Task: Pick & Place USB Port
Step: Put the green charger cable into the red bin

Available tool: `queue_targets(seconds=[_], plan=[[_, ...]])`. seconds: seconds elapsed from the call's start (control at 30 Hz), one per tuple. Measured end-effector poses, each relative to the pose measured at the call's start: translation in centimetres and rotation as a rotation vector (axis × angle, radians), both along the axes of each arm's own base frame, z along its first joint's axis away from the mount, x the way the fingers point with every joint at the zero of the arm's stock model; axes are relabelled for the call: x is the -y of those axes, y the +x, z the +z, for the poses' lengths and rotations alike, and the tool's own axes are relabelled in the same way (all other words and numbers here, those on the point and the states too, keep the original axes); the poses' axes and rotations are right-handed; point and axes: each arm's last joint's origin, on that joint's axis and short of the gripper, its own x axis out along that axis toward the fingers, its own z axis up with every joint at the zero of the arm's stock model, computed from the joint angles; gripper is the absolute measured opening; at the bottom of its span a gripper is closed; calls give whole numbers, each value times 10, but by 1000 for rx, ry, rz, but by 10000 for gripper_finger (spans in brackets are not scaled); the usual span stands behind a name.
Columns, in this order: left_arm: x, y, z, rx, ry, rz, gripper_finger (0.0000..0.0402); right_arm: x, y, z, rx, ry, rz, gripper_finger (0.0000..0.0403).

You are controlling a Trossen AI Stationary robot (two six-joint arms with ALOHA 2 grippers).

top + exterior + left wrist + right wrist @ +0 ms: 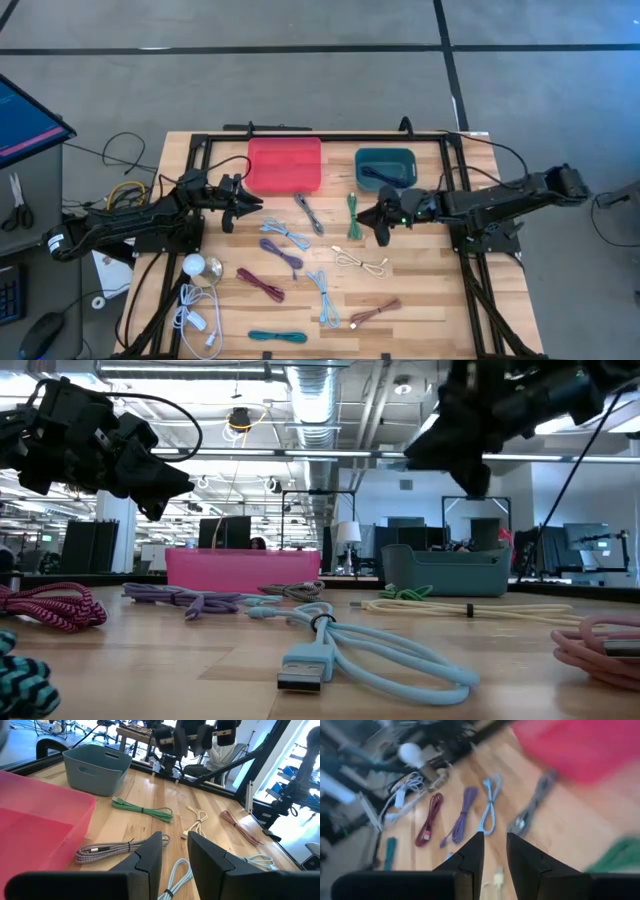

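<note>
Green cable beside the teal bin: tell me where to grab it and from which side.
Grip the green cable at the middle of its bundled length, coming straight down from above. It lies flat on the table as a narrow folded bundle, apart from its neighbours, so fingers can likely straddle it across its width.

red bin [580, 745] blurred, teal cable [25, 685] cut off
</note>
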Motion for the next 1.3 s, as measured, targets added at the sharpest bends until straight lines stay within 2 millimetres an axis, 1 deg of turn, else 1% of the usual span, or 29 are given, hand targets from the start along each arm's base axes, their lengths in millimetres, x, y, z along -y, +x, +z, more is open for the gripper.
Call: queue_targets(seconds=[0.07,0.17,0.33,0.53,0.7,0.83,1.07,1.3], plan=[[0,0,0,1,1,0,92,1,3,-4,-72,86,-54,80],[0,0,0,2,1,0,92,1,5,-10,-210,140,-102,95],[0,0,0,2,1,0,92,3,8,-20,-412,199,-181,141],[0,0,0,2,1,0,92,3,23,-21,-447,208,-192,201],[0,0,0,3,2,0,92,3,34,-27,-475,206,-197,232],[0,0,0,3,2,0,92,2,42,-38,-504,201,-202,234],[0,0,0,4,2,0,92,2,49,-60,-563,192,-210,222],[0,0,1,5,3,0,92,2,58,-79,-579,189,-213,219]])
